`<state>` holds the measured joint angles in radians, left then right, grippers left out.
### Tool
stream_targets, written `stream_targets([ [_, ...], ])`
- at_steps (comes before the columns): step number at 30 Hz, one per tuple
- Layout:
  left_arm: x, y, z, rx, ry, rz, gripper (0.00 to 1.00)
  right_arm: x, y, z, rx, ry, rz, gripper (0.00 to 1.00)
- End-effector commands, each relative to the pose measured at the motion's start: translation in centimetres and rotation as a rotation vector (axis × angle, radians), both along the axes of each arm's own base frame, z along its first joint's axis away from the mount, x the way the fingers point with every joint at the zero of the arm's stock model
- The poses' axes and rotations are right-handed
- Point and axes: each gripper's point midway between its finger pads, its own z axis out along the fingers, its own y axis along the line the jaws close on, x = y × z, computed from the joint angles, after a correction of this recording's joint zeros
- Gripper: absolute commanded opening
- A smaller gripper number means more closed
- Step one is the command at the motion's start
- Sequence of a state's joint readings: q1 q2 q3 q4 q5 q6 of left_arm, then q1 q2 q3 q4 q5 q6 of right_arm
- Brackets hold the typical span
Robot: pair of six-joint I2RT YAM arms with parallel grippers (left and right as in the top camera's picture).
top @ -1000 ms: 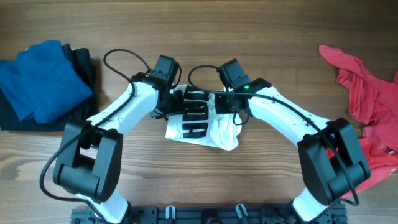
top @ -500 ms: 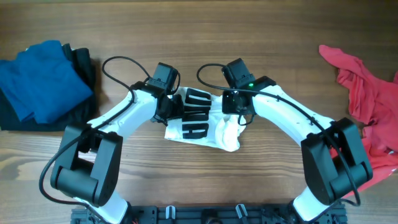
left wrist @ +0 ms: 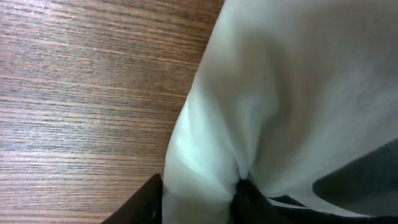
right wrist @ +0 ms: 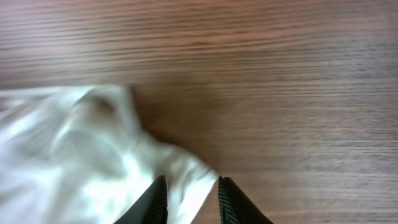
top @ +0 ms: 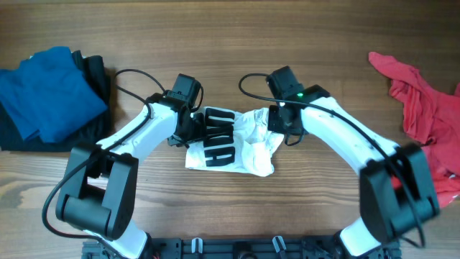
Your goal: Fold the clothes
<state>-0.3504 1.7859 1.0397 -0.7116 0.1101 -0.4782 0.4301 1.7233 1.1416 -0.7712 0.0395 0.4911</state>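
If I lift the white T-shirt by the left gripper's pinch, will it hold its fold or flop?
Probably flop: the white T-shirt lies crumpled and bunches into soft pleats in the left gripper. It looks thin and light, so it should lift easily. A push would likely wrinkle it rather than slide it flat.

A robotics lab is indicated: a left arm (top: 133,133) and a right arm (top: 345,137) are mounted at the near edge of a wood-grain table (top: 230,43).
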Motion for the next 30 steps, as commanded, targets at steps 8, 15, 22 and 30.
stream_targets([
  [8, -2.8, 2.7, -2.8, 0.115, 0.104, 0.019, 0.41, -6.2, 8.2, 2.8, 0.247, 0.080, 0.361, 0.27],
  [15, -2.8, 2.7, -2.8, 0.116, 0.104, 0.019, 0.43, -6.3, 8.2, 0.7, 0.153, 0.021, 0.349, 0.38],
  [22, -2.8, 2.5, -2.8, 0.104, 0.108, 0.018, 0.43, -5.7, 8.6, -1.2, 0.177, -0.034, 0.352, 0.40],
  [30, -2.8, 2.5, -2.8, 0.105, 0.107, 0.018, 0.44, -7.4, 6.3, -2.4, 0.099, 0.048, 0.281, 0.04],
])
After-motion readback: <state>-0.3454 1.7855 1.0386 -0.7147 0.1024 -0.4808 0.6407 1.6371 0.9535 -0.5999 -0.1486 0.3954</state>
